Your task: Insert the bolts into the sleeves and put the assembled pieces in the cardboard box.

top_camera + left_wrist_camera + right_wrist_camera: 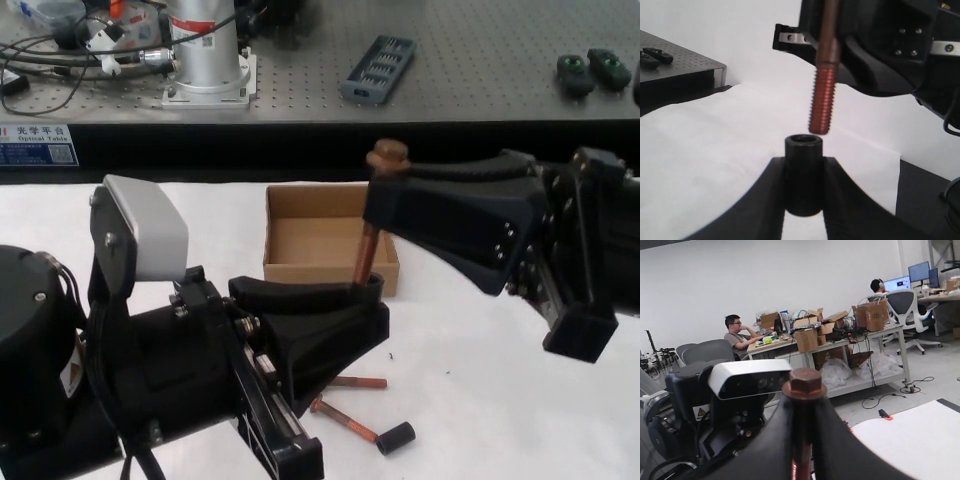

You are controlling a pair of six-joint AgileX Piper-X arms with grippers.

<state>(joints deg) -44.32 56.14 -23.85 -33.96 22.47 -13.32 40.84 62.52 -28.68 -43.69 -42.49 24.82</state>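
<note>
My left gripper point(804, 187) is shut on a black sleeve point(804, 172), held upright with its bore facing up. My right gripper point(385, 205) is shut on a copper bolt point(368, 240), hanging head up and thread down. The threaded tip point(821, 107) sits just above the sleeve's mouth, a small gap between them. The bolt's hex head point(804, 382) stands just above the right fingers. The open cardboard box point(325, 240) stands on the white sheet behind both grippers. On the sheet in front lie a loose bolt point(355, 382) and a bolt set in a sleeve point(365, 427).
The white sheet point(500, 400) covers the bench, with free room at the right front. Behind it runs a dark perforated table point(470, 60) carrying a metal cylinder point(205, 45), a blue rack point(378, 66), cables and small black parts.
</note>
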